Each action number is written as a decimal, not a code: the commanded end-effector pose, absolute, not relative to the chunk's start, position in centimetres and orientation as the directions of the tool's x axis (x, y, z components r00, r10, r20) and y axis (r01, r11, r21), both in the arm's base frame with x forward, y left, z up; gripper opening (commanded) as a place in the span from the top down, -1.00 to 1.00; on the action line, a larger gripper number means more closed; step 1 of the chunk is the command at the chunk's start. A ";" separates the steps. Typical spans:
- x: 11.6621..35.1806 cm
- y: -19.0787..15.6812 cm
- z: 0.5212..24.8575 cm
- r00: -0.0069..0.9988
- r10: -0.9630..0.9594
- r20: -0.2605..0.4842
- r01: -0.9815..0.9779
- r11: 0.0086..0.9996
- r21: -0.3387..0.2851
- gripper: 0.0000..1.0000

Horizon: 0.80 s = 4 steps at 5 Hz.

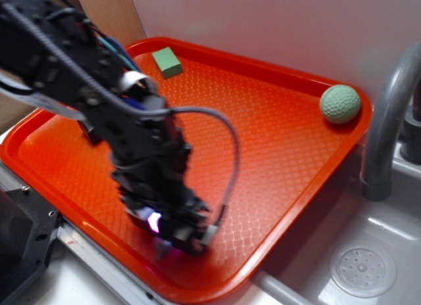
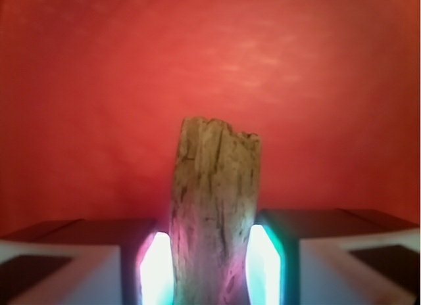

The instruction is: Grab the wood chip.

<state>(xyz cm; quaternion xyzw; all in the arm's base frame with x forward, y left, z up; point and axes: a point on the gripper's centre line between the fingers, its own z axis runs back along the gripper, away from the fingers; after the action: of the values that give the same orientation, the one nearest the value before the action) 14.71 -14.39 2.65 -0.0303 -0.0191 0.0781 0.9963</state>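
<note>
The wood chip point(image 2: 214, 206) is a grey-brown, rough-grained piece with a ragged top end, standing between my two glowing pads point(image 2: 156, 269) in the wrist view. Both pads press against its sides, so my gripper point(image 2: 212, 272) is shut on it. In the exterior view my gripper point(image 1: 174, 236) is low over the near part of the orange tray point(image 1: 276, 140), and the arm hides all but a blurred end of the wood chip there.
A green block point(image 1: 168, 62) lies at the tray's far edge and a green dimpled ball point(image 1: 340, 104) sits in its right corner. A small dark object point(image 1: 89, 131) peeks out behind the arm. A grey faucet point(image 1: 388, 114) and sink point(image 1: 362, 269) stand to the right.
</note>
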 end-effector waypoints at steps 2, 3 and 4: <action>20.1 -4.5 13.0 0.963 0.087 0.257 -0.113 0.990 0.086 1.00; 21.6 -3.3 16.4 0.986 0.104 0.127 -0.117 0.988 0.100 1.00; 21.6 -3.0 17.8 0.989 0.137 0.054 -0.135 0.990 -0.045 1.00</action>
<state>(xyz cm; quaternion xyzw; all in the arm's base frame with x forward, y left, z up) 20.50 -3.37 16.26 -0.0119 -0.0014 0.0617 0.9980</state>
